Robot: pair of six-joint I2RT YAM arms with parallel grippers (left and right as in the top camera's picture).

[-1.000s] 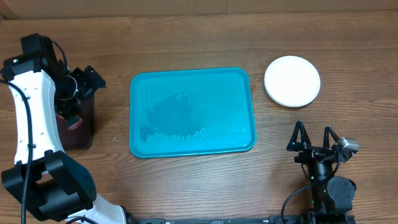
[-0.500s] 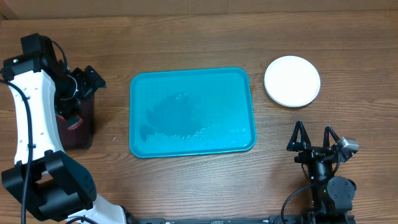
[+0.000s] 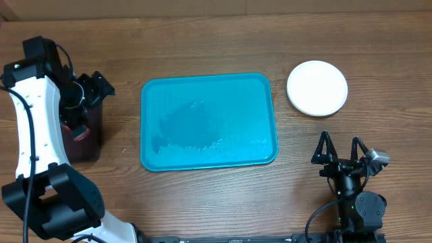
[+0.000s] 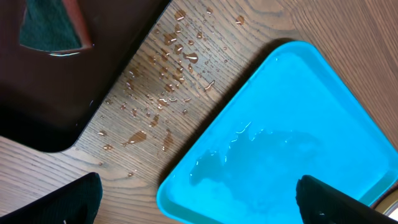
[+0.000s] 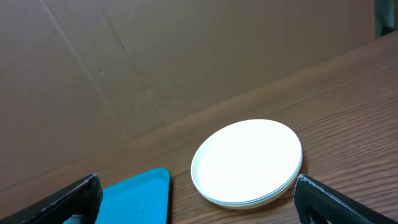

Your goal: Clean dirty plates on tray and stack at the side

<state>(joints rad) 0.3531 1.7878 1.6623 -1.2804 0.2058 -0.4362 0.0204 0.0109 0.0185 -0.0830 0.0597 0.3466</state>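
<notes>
Now: teal tray (image 3: 208, 121) wet; white plates (image 3: 317, 88) stacked beside; left end effector (image 4: 199, 202), right end effector (image 3: 339, 143) spread.

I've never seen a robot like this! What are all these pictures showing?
It is a robot with a left claw and a right claw. One picture looks down from above the table. The other two come from little cameras on the wrists, so the dark tips at the bottom corners are claw fingers. On the table lie a wet blue tray, a stack of plates with a white one on top, and a dark tray. Both claws are open and hold nothing.
</notes>
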